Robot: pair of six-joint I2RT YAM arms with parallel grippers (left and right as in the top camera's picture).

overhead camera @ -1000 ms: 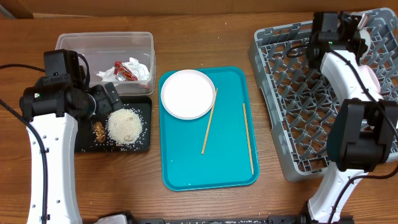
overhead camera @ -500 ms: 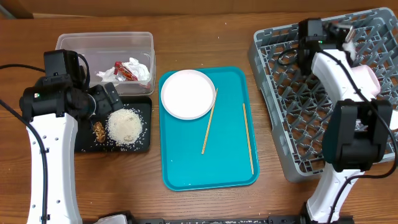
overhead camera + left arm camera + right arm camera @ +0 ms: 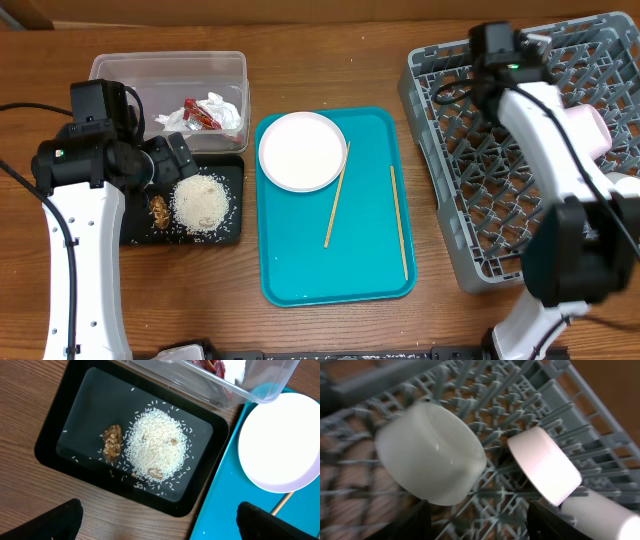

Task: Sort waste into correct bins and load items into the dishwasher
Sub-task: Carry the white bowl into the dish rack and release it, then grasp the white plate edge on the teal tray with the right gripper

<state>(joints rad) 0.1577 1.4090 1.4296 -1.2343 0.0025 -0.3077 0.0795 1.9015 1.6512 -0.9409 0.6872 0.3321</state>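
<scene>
Loading dishes: the right gripper [image 3: 477, 527] hung open, empty, over a round white bowl [image 3: 430, 457] in the grey pegged plastic rack [image 3: 470, 200], upper right. Next (probably) it needed to fetch the round white plate [image 3: 302, 150], centre. The left gripper [image 3: 157, 512] gaped empty.

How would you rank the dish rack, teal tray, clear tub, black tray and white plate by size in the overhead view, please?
1. dish rack
2. teal tray
3. clear tub and black tray: look about alike, and the left arm hides part of the black tray
4. white plate
</scene>
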